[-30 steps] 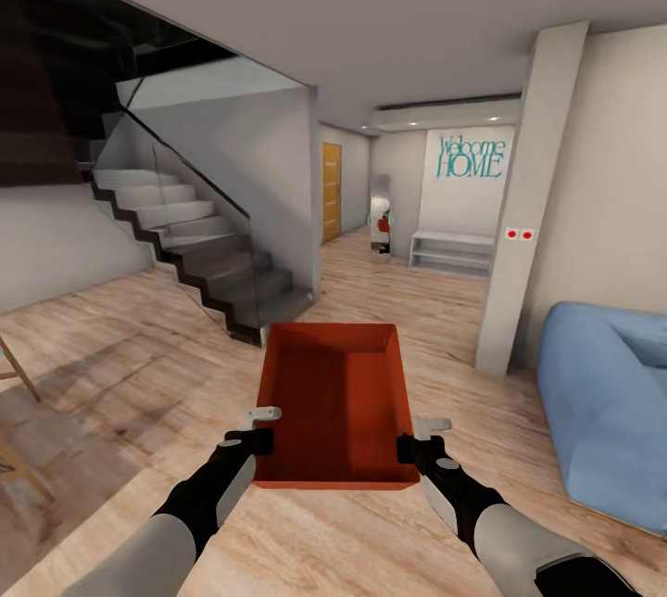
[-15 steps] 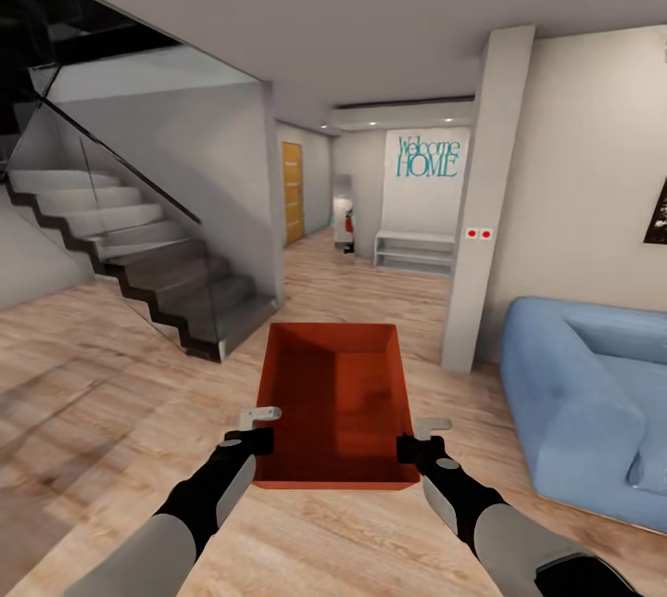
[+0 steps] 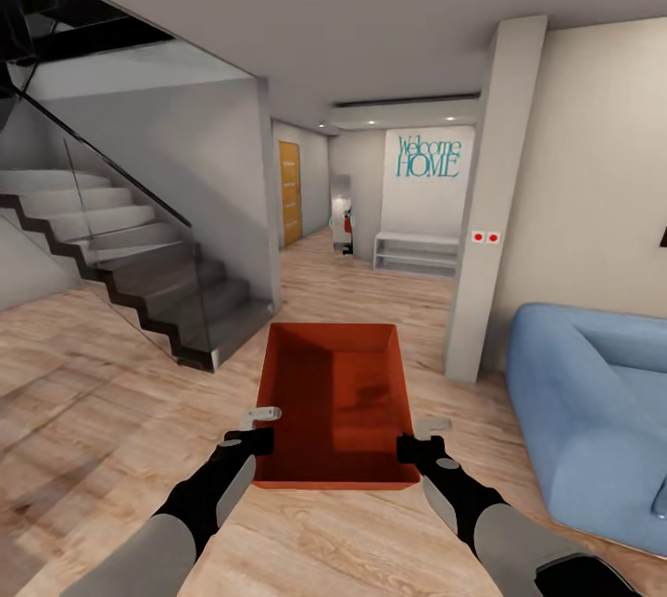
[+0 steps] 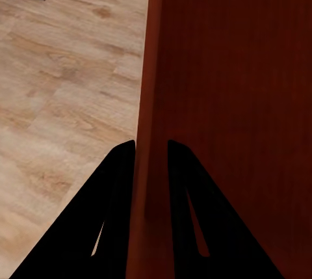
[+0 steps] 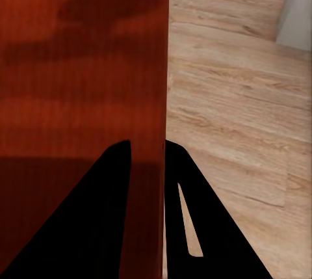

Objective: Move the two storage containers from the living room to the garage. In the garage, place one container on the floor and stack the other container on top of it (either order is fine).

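While the robot is standing on the light wood-plank floor (image 3: 111, 374) of the living room, open floor is stretching ahead toward a hallway between a staircase (image 3: 139, 273) with a glass panel at the left and a pale square pillar (image 3: 491, 208) at the right. A blue sofa (image 3: 593, 412) is bounding the right side, just beyond the pillar's base; a white low shelf (image 3: 417, 254) is closing the far end, under teal "Welcome HOME" lettering (image 3: 428, 157), and an orange door is on the hallway's left wall.

One storage container (image 3: 335, 402), a plain orange-red rectangular bin, topless and empty with slightly tapered walls, is being carried level in front of the trunk, clear of the floor, its long axis pointing forward.

The left end effector (image 3: 259, 430) is pinching the container's left wall near the near corner; in the left wrist view its two dark fingers (image 4: 110, 214) are straddling that wall (image 4: 149, 162), one inside and one outside. The right end effector (image 3: 415, 438) is gripping the opposite wall likewise, its fingers (image 5: 107, 214) closed onto the wall (image 5: 146, 162) in the right wrist view.
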Controlling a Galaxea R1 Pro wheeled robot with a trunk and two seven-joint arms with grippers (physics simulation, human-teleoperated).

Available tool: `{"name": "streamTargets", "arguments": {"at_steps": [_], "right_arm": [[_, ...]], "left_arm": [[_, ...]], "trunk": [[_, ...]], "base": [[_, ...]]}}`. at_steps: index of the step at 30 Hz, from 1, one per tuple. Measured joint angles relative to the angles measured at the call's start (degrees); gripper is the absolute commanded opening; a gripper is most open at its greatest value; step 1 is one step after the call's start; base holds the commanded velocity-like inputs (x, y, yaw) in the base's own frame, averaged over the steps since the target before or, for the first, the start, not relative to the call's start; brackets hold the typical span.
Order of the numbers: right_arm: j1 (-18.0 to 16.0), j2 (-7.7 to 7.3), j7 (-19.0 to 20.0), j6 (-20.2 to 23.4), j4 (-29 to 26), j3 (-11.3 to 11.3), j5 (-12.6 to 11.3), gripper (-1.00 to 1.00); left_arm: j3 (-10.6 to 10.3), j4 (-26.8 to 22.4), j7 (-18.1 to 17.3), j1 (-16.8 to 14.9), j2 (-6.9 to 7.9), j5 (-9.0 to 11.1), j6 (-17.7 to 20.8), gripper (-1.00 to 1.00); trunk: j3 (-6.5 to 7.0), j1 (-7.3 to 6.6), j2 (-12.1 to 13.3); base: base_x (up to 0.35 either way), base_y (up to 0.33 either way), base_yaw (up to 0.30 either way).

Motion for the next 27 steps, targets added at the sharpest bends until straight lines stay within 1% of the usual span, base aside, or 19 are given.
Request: {"name": "streamTargets", "arguments": {"at_steps": [27], "right_arm": [[0.0,0.24,-0.2,-0.1,0.1,-0.1,0.1,-1.0]], "left_arm": [[0.2,0.0,-0.1,0.0,0.11,-0.2,-0.1,-1.0]], "trunk": [[0.0,0.0,0.0]], "base": [[0.322,0.0,0.0]]}}
